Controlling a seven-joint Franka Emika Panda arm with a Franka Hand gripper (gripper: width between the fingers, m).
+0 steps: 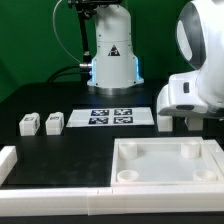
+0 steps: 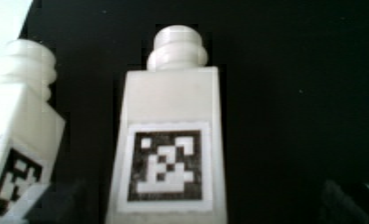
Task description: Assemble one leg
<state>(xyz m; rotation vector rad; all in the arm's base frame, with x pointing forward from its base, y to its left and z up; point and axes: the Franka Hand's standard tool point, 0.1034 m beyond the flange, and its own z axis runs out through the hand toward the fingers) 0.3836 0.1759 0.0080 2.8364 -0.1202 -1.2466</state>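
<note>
In the wrist view a leg (image 2: 168, 140) lies flat on the black table. It is a white chunky post with a knobbed end and a black-and-white tag on its upper face. A second leg (image 2: 21, 110) lies close beside it, partly cut off by the frame edge. My gripper (image 2: 184, 205) hovers above the first leg with its dark fingers (image 2: 350, 200) spread wide on either side, holding nothing. In the exterior view my gripper (image 1: 186, 122) hangs low at the right, behind the tray-like part (image 1: 128, 172). Two more legs (image 1: 30, 123) (image 1: 53, 122) stand at the left.
The marker board (image 1: 110, 116) lies mid-table in front of the arm's base (image 1: 112, 68). White rails (image 1: 50, 200) run along the table's front and the exterior view's left. The large white tray-like part fills the front right.
</note>
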